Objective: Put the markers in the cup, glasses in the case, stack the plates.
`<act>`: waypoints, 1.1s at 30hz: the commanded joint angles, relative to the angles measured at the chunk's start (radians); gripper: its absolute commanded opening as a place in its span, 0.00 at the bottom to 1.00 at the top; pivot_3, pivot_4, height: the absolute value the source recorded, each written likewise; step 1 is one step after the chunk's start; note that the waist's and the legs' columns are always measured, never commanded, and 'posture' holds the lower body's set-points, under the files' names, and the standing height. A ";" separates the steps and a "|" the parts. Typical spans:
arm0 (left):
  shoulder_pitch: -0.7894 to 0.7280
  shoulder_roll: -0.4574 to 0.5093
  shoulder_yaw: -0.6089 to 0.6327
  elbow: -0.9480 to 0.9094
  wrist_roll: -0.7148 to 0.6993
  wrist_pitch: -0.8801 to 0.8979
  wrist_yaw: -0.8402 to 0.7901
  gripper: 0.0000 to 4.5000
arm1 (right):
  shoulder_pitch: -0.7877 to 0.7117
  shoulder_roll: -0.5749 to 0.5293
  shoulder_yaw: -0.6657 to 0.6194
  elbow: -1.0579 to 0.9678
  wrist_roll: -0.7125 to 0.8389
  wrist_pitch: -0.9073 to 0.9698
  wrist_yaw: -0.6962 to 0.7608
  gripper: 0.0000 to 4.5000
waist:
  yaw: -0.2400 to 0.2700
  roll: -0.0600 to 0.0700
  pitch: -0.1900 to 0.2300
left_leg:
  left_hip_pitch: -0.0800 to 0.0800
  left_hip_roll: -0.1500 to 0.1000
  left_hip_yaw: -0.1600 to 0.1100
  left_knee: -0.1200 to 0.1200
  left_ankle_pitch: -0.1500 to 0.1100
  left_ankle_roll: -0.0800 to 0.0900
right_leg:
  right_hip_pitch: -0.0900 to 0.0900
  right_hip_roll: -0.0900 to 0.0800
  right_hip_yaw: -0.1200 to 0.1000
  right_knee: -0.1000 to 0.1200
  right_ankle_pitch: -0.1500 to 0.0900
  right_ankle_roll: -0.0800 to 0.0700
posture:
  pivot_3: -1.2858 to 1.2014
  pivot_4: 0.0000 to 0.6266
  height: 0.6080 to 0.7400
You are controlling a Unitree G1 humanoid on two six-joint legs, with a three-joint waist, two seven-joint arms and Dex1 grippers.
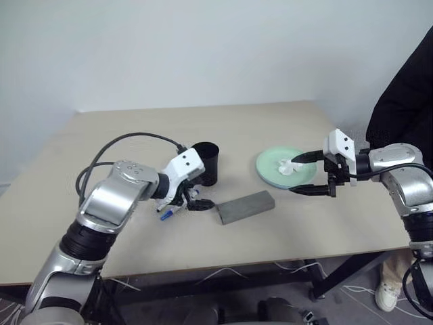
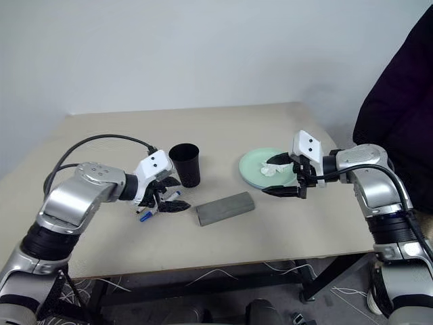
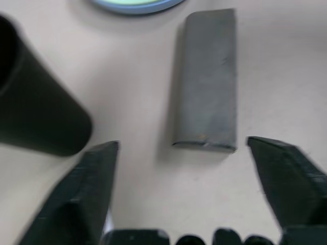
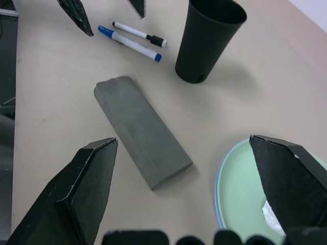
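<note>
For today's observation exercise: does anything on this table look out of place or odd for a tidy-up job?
Yes. A crumpled white tissue lies on the stacked plates, which looks like stray litter. Both markers lie flat on the table beside the upright cup, not in it. The case is shut and sits askew to the table edge.

On your bench (image 2: 284,237) the cup (image 2: 185,164) stands upright beside the left gripper (image 2: 167,200), whose fingers are spread over the markers (image 2: 157,206). The closed case (image 2: 225,207) lies just right of it. Your right gripper (image 2: 283,175), fingers apart, straddles the near rim of the plates (image 2: 254,167) holding a white tissue (image 2: 272,170).
</note>
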State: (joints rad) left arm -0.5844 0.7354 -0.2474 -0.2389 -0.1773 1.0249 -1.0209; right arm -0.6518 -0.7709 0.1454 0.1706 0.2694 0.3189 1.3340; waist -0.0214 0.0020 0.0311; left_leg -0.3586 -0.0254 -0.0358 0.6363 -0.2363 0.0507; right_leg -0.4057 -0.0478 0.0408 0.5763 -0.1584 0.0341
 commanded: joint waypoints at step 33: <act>-0.215 -0.037 -0.273 0.509 0.179 -0.052 0.006 0.99 | -0.013 0.022 -0.021 -0.040 -0.002 -0.001 -0.022 1.00 | 0.000 0.000 0.000 | -0.001 -0.002 0.000 -0.002 0.000 0.000 | -0.001 0.001 0.000 0.001 0.000 0.000 | 0.52 0.00 0.90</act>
State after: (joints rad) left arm -0.7669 0.6995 -0.5302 0.2809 -0.0110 0.9796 -1.0129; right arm -0.6363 -0.7430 0.1521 0.1522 0.2535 0.3201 1.3124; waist -0.0210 0.0017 0.0311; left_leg -0.3596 -0.0273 -0.0362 0.6346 -0.2364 0.0506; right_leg -0.4072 -0.0471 0.0408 0.5772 -0.1583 0.0343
